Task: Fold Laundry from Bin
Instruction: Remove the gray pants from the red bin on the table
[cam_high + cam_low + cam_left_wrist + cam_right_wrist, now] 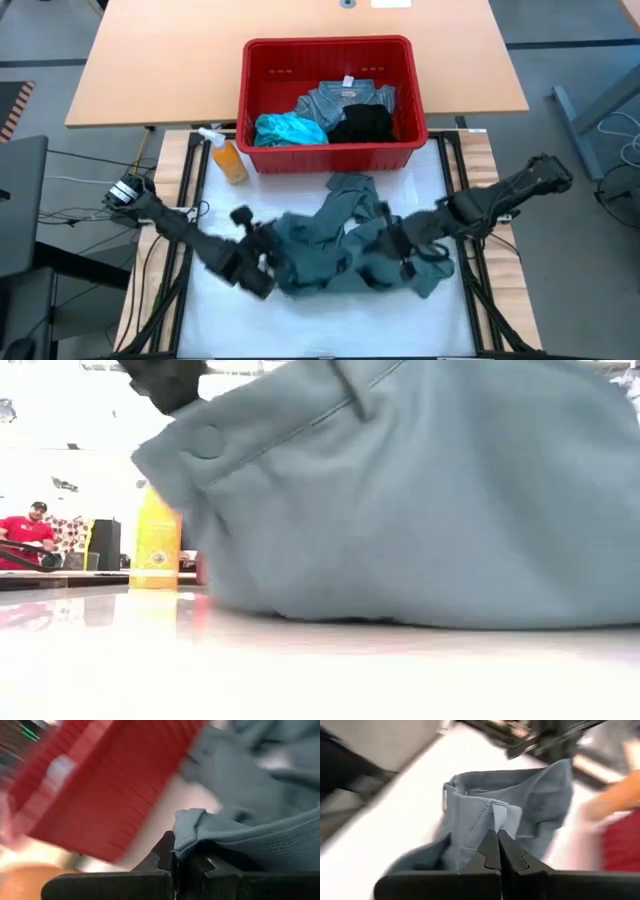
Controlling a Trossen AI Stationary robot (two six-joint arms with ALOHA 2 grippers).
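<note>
Grey-green garment (340,245) on white tabletop (300,310)

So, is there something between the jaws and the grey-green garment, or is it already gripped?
Nothing visible stands between them. The left gripper and the right gripper each have their jaws shut on a fold of the grey-green garment, which lies on the white table in front of the red bin.

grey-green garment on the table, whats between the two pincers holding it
In the high view, only the rumpled grey-green cloth garment spans the stretch from the left pincer to the right pincer, each shut on a fold of it.
</note>
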